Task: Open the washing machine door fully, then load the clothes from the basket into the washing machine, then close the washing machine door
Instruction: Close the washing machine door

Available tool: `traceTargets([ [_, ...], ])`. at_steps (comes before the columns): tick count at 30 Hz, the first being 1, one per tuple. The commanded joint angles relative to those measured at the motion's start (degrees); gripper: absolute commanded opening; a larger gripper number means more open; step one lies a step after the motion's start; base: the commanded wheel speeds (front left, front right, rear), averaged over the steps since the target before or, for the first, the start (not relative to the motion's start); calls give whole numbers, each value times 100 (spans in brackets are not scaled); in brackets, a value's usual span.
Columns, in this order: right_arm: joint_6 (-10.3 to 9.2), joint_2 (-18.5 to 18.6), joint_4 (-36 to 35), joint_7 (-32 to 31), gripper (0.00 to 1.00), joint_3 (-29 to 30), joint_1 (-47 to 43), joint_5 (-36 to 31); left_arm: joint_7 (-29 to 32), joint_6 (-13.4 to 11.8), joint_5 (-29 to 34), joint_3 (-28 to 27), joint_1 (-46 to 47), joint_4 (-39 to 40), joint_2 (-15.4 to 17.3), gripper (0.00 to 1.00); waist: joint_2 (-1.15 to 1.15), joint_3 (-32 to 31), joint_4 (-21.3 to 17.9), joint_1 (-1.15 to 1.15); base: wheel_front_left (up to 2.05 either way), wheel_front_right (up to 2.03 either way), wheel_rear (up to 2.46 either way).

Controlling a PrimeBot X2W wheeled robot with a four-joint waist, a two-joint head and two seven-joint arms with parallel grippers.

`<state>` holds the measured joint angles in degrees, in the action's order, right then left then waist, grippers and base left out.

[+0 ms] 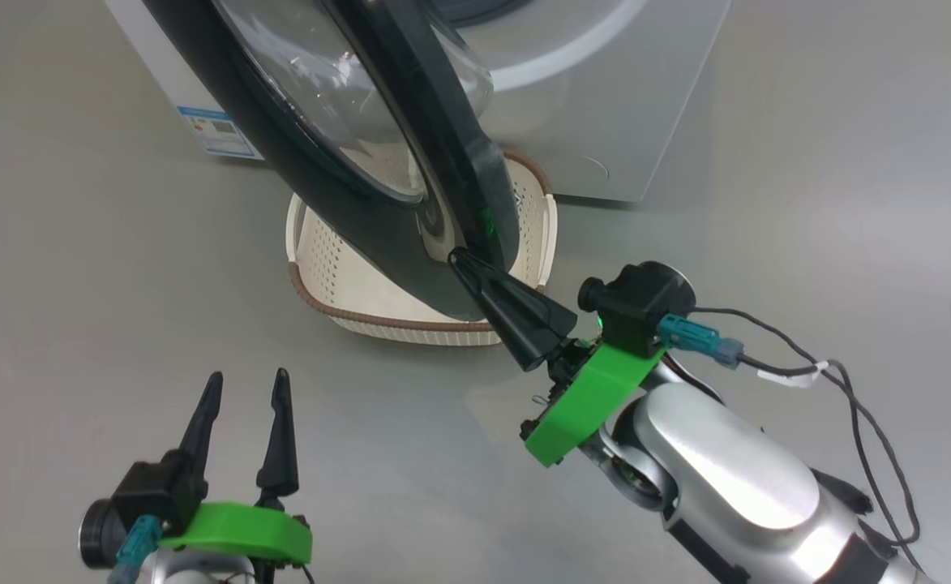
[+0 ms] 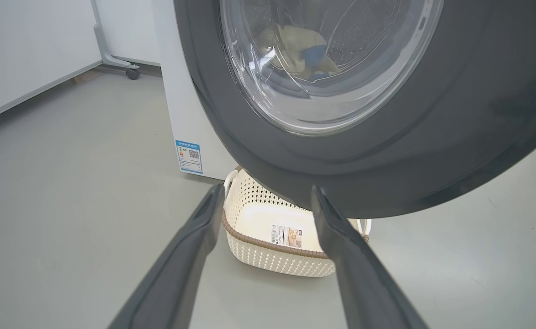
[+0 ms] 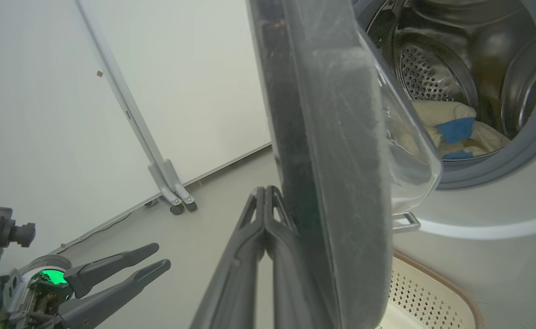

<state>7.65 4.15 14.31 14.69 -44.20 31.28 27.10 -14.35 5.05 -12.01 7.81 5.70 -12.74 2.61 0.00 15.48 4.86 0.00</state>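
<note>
The washing machine door (image 1: 361,146) stands partly open, its black rim (image 2: 386,151) and glass bowl (image 3: 400,151) swung out over the basket (image 1: 378,284). My right gripper (image 1: 460,258) is shut, its tips pressed against the door's lower outer rim (image 3: 331,205). My left gripper (image 1: 248,385) hangs open to the lower left, apart from the door, and also shows open in the right wrist view (image 3: 160,258). The basket (image 2: 268,233) shows only a label on its bare floor. The clothes (image 3: 455,130), cream with blue patches, lie inside the steel drum of the washing machine (image 1: 605,105).
The grey floor (image 1: 78,284) spreads around the machine. A white panel on a wheeled foot (image 3: 172,196) stands left of the washer. A blue-and-white sticker (image 2: 189,156) marks the machine's lower corner. My right arm's cable (image 1: 848,389) loops at the right.
</note>
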Motion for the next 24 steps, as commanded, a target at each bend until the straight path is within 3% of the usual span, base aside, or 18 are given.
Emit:
traceTargets([
  [1,-16,-126,-192,31,0,40,214,40,-64,13,61,-197,175,211,27,100,0,53,-4,0,0,0,0],
  [24,-16,-127,-325,31,0,674,479,2,-65,31,164,-319,343,337,27,100,0,484,-218,0,0,0,0],
])
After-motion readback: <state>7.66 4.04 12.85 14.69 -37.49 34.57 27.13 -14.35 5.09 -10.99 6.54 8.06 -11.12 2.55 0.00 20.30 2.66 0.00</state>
